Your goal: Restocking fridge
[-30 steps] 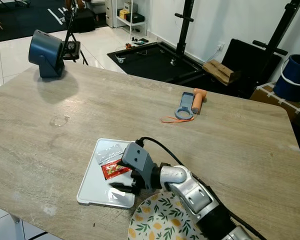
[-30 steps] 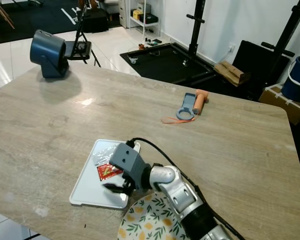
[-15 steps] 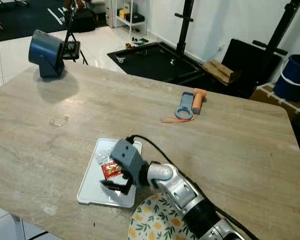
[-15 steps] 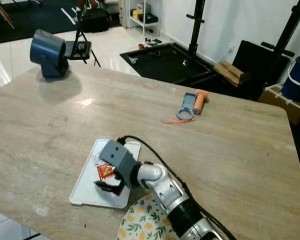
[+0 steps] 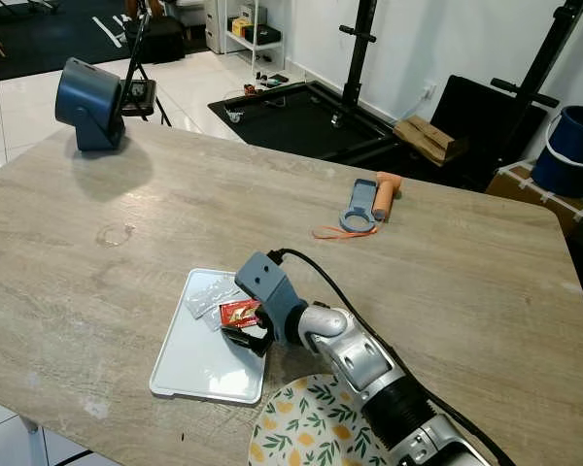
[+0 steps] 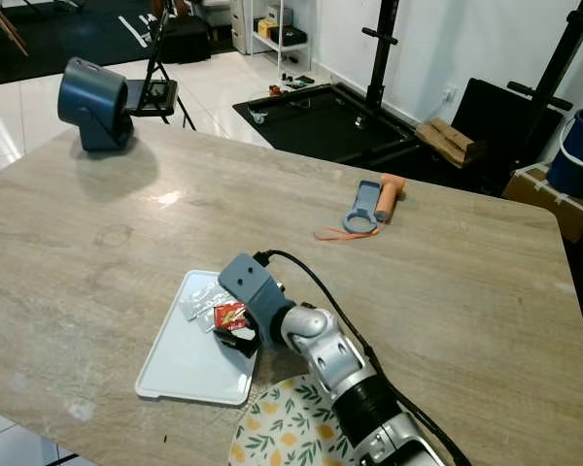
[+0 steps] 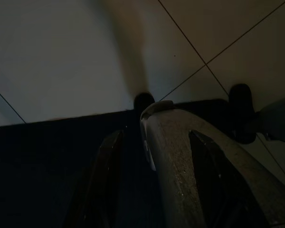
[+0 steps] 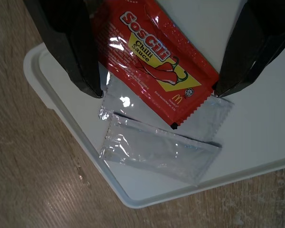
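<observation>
Down near the table's [image 5: 97, 311] front edge, the white tray [image 5: 189, 364] has a bare front half, with a lemon-patterned plate [image 5: 316, 432] just beside its near right corner. Over the tray's far end, the right gripper [image 8: 154, 90] pinches a red chilli sauce sachet [image 8: 154, 59] by its short ends, above clear sachets [image 8: 156, 149]. The sachet's long axis runs across between the fingers [image 8: 69, 47].

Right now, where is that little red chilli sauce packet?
The red sauce packet sits between the right gripper's black fingers, over the white tray near the table's front edge, beside clear packets.
</observation>
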Robot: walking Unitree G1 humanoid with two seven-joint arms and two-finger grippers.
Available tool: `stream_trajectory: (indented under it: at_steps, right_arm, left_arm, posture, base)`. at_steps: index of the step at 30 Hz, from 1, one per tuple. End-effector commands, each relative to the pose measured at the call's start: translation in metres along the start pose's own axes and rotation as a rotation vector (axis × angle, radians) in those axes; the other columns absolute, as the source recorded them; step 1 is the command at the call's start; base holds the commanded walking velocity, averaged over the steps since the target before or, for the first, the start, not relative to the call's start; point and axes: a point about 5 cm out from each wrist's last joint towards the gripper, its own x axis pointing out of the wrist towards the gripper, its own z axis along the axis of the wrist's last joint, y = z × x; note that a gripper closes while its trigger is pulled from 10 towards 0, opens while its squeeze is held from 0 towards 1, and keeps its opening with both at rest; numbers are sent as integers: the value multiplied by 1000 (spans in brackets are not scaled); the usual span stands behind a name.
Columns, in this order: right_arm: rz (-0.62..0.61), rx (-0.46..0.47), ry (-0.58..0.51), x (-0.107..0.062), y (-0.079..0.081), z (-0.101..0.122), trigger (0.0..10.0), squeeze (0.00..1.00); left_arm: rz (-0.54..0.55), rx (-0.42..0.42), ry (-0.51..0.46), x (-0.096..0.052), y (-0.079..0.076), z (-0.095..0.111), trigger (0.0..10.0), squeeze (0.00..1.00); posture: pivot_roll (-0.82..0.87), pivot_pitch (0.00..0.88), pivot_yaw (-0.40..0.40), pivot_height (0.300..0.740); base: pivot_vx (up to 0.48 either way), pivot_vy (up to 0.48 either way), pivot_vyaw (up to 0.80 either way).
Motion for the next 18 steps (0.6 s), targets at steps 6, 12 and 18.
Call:
stream_trajectory:
  at_steps: [6,12,18]
  right_arm:
    - [0,-10,108,-1,0,-18,10000,0]
    - [8,-43,119,-2,1,-17,0,0]
    - [9,-49,122,-3,1,-17,2471,0]
  left_arm:
    - [-40,-12,106,-4,-12,-27,10000,0]
    - [-40,-12,106,-4,-12,-27,10000,0]
    - [-40,-13,105,-4,-12,-26,10000,0]
  posture:
    - [-38,105,-35,740]
    - [-38,105,-35,740]
    - [-40,104,-34,740]
  base:
    - [0,0,0]
    - [0,0,0]
    - [0,0,0]
